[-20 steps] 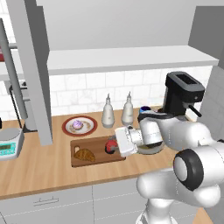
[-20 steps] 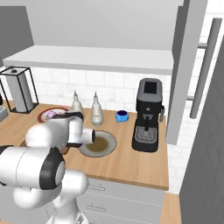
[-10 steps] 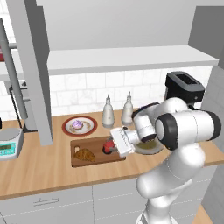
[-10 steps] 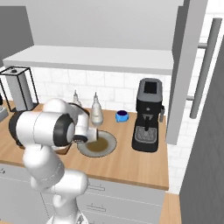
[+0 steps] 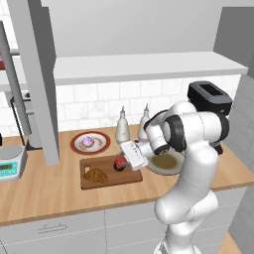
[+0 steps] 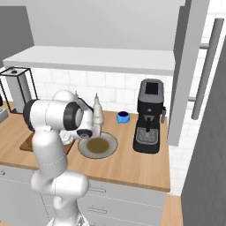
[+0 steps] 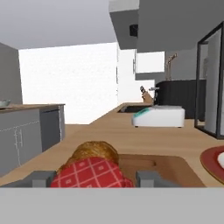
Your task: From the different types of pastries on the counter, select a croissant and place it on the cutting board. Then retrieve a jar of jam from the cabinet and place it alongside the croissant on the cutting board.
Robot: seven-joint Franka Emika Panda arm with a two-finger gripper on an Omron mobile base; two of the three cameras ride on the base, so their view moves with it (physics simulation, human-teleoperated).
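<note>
Cutting board (image 5: 106, 177): croissant (image 5: 96, 175), gripper-held jam jar (image 5: 120, 163)

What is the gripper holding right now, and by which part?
The gripper holds the jar of jam by its sides, a finger on each flank, over the cutting board.

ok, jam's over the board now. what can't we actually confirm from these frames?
- Jar of jam base: cut off by the hand view's bottom edge, so contact with the cutting board is unconfirmed.
- Gripper fingertips: barely clear that bottom edge; in the left base view they show small at the jar.
- Croissant: the jar hides its lower part.
- Right base view: the arm blocks most of the board.
</note>
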